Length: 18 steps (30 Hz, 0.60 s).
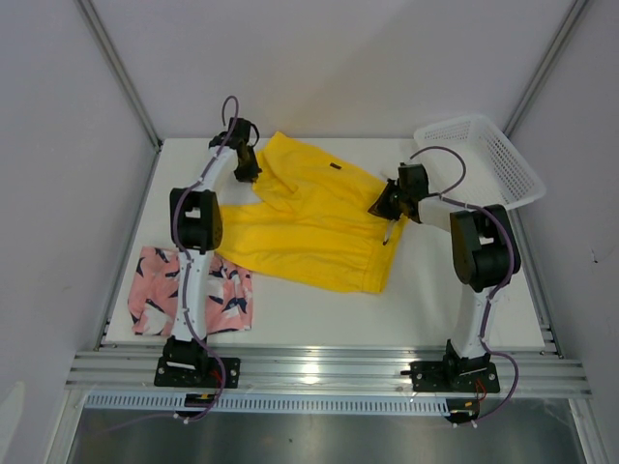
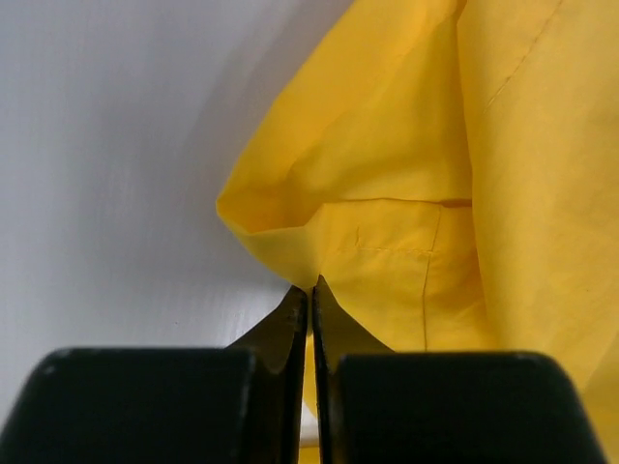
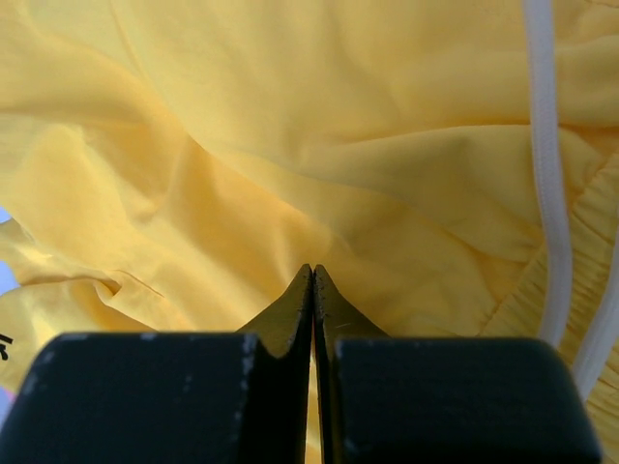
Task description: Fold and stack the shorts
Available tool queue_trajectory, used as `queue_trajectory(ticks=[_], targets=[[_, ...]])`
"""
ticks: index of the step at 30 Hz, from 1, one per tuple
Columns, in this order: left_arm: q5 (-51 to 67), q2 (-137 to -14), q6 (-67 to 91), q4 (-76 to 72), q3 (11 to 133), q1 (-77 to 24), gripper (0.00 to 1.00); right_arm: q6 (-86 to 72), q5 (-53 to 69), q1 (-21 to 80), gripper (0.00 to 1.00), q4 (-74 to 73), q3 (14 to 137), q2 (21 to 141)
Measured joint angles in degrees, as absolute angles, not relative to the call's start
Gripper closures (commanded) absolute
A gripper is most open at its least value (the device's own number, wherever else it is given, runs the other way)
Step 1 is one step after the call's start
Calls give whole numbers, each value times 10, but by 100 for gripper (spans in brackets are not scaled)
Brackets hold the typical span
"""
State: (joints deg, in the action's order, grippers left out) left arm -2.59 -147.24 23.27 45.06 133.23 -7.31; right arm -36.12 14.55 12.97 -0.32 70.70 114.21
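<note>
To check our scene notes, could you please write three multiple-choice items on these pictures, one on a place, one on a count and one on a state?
1. Where on the table do the pink shorts lie? A near left; B far right; C centre.
2. How many pairs of shorts show? A one; B two; C three.
3. The left hand and right hand are: A open; B out of view; C shut on the yellow shorts.
Answers: 1 A, they lie at the near left edge. 2 B, one pink and one yellow. 3 C, each wrist view shows yellow cloth pinched.
</note>
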Motion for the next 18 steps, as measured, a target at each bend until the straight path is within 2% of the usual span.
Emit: queue_trajectory(ticks=[9, 18], targets=[[-20, -1370, 247, 364, 1148, -73, 100, -360, 186, 132, 100, 11, 706, 1168], [-9, -1192, 321, 208, 844, -69, 100, -372, 199, 133, 100, -9, 764, 1213]])
